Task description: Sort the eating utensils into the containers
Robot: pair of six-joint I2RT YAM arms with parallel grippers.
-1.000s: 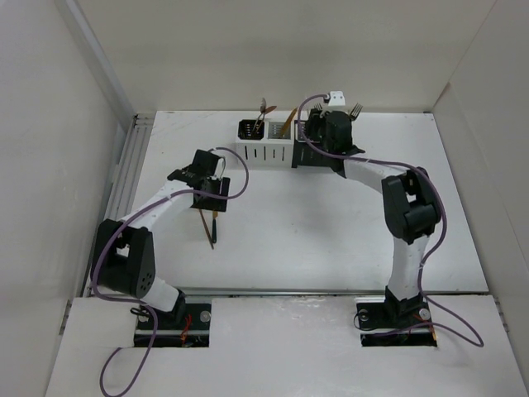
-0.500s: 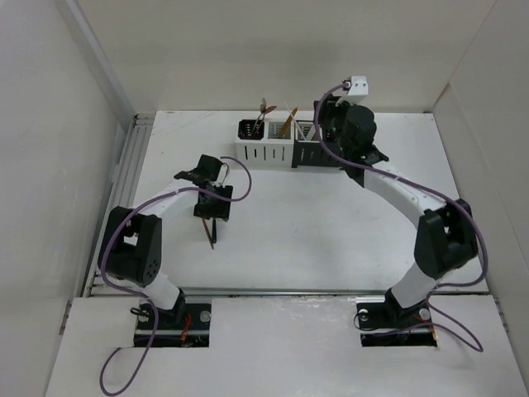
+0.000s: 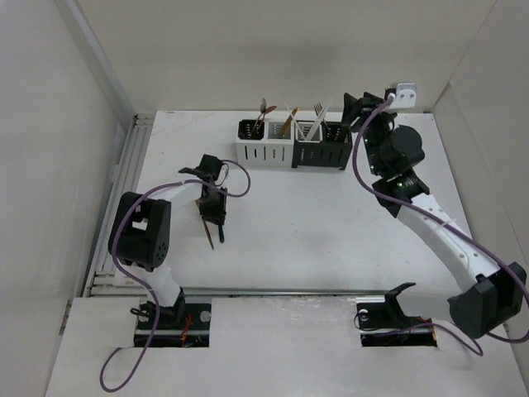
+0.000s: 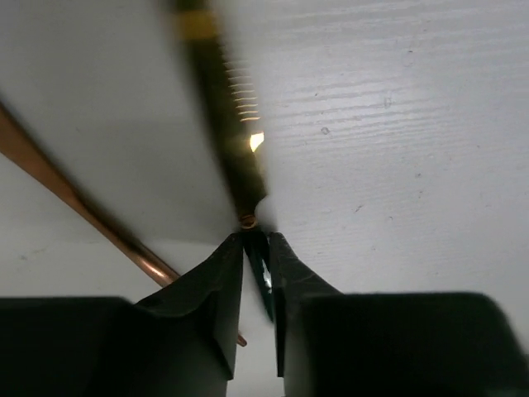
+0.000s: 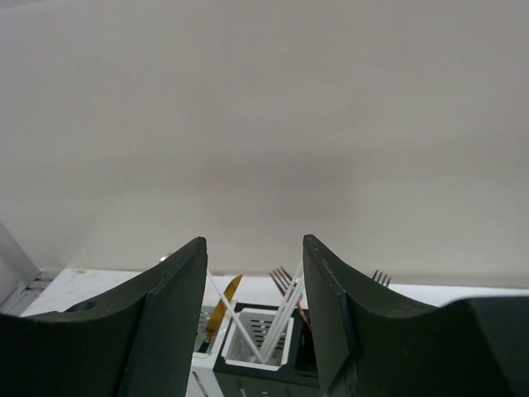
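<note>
My left gripper (image 4: pixel 255 245) is down at the table and shut on the handle end of a dark-handled knife (image 4: pixel 230 124) with a serrated edge. In the top view the left gripper (image 3: pixel 212 208) stands over that knife (image 3: pixel 221 233). A copper utensil (image 4: pixel 78 203) lies just left of it, outside the jaws. The containers are a white pair (image 3: pixel 264 152) and a black pair (image 3: pixel 324 154) at the back. They hold utensils, with white chopsticks (image 5: pixel 283 324) and forks (image 5: pixel 286 278) standing in them. My right gripper (image 5: pixel 254 248) hangs open and empty, raised right of the row (image 3: pixel 360 106).
White walls enclose the table (image 3: pixel 331 240) on the left, back and right. A metal rail (image 3: pixel 124 182) runs along the left edge. Purple cables (image 3: pixel 235 178) loop off both arms.
The left gripper has closed on the dark-handled knife on the table. The right arm has lifted and swung right, away from the containers, and white chopsticks now stand in the black pair.
</note>
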